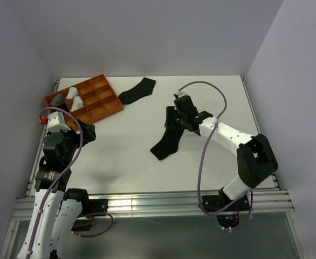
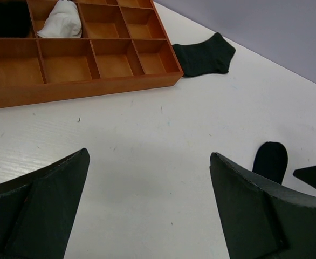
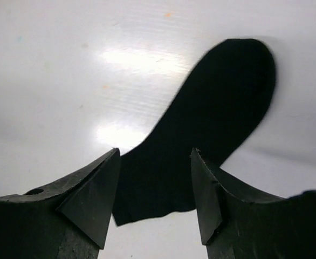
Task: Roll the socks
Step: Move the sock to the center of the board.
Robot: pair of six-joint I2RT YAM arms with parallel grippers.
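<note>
Top view: black sock (image 1: pixel 166 142) lies on the table well right of the orange tray (image 1: pixel 105 106). Its long axis runs diagonally, and the far end is hidden under the right gripper (image 1: pixel 173 120). Second sock (image 1: pixel 137 90) sits just right of tray.
Left wrist: left gripper (image 2: pixel 150 162) is spread wide and empty, near the tray front. A finger cuts off the black sock.
Right wrist: jaws apart, straddling the sock, rounded end pointing up-right. Can't tell if they touch it.

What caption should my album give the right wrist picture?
Open right tool hovers above a black sock lying on the white table.
</note>
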